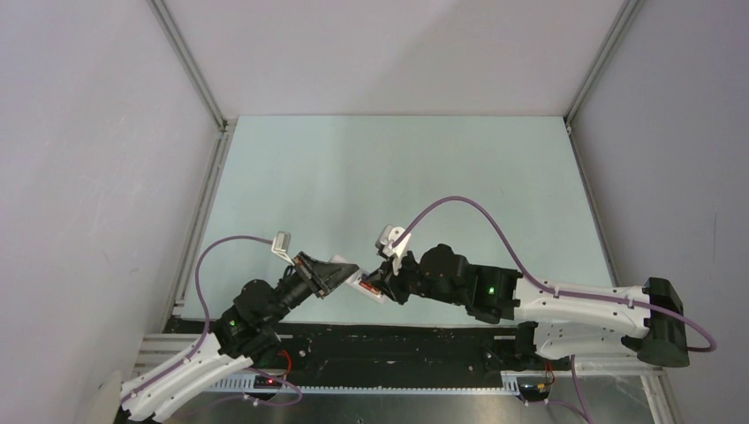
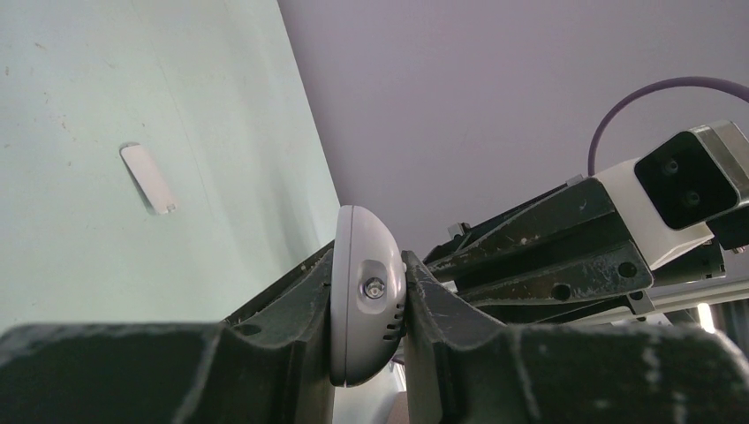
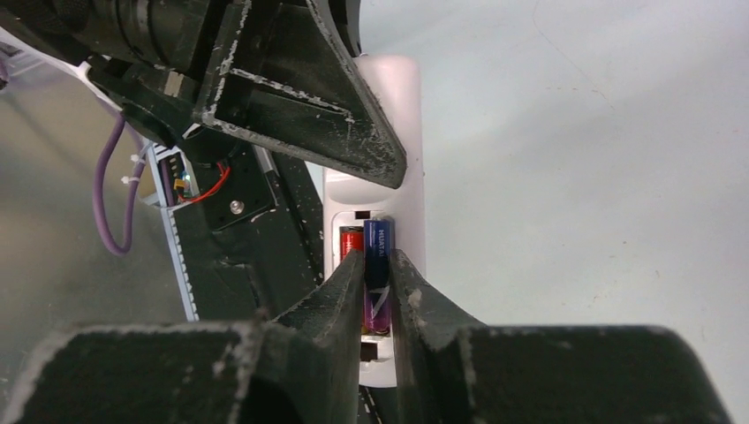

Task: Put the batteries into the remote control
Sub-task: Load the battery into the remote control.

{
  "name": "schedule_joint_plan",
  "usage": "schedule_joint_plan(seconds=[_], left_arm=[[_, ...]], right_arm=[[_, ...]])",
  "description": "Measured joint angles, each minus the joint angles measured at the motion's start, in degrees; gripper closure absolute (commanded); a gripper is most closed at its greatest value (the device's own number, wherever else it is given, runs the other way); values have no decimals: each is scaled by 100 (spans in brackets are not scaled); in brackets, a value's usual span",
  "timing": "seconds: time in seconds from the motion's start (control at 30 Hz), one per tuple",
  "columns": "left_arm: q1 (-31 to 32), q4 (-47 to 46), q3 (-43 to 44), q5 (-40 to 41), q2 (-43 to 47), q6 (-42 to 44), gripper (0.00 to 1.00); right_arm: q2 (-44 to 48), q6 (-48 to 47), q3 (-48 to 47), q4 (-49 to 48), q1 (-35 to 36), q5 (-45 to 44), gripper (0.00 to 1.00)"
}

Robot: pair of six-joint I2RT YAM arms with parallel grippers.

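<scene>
Top external view: both end effectors are facing each other near the 6 o'clock edge of the bench (image 1: 397, 177), leaving open surface toward 12 o'clock. The left end effector (image 2: 369, 256) is clamping the remote control (image 2: 362, 300) edgewise. The right end effector (image 3: 377, 261) is pinching the dark blue battery (image 3: 378, 238) at the open bay, with the red-orange battery (image 3: 351, 240) touching at its 9 o'clock. A white cover plate (image 2: 148, 179) is lying well apart.

A lab test cell: plain walls (image 1: 88, 159), aluminium rails (image 1: 191, 64), pale tabletop (image 1: 397, 168).
</scene>
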State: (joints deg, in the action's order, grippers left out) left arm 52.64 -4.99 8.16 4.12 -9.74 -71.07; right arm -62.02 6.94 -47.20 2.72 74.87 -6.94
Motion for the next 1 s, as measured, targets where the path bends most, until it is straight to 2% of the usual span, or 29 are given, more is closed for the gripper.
schedule_joint_plan(seconds=[0.43,0.7,1.0], left_arm=[[0,-13,0,0,-2,-15,100],[0,-81,0,7,-26,-61,100],[0,-140,0,0,-74,-105,100]], right_arm=[[11,15,0,7,0,166,79],[101,22,0,46,2,184,63],[201,2,0,85,7,153,57]])
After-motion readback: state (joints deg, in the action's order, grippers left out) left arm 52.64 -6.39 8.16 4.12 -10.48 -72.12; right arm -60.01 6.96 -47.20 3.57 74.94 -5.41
